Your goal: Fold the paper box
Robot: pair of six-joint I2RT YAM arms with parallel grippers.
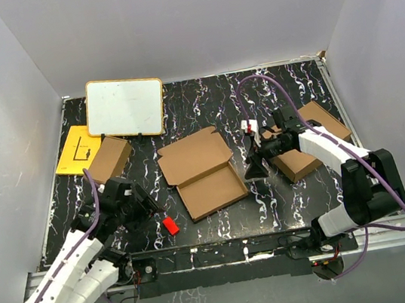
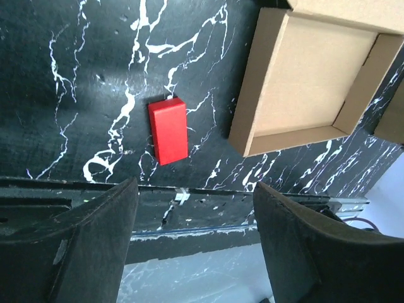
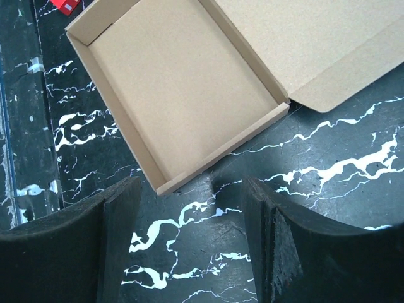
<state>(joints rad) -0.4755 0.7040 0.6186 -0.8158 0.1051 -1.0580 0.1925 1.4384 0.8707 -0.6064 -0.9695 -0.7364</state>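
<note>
The paper box [image 1: 212, 192] lies open in the middle of the table, a shallow brown tray with its walls up and its lid [image 1: 192, 155] laid flat behind it. My right gripper [image 1: 256, 171] hovers just right of the tray, open and holding nothing. In the right wrist view the tray [image 3: 183, 88] lies just beyond my open right gripper [image 3: 189, 189], with the lid [image 3: 315, 44] to the upper right. My left gripper [image 1: 146, 203] sits left of the tray, open and empty. The left wrist view shows a corner of the tray [image 2: 312, 79] beyond my left gripper [image 2: 194, 189].
A red block [image 1: 170, 226] [image 2: 168, 130] lies between the left gripper and the tray. A small brown box [image 1: 108, 159] stands at the left and a larger one [image 1: 309, 139] under the right arm. A whiteboard [image 1: 125, 107] and a yellow sheet [image 1: 76, 150] lie at the back left.
</note>
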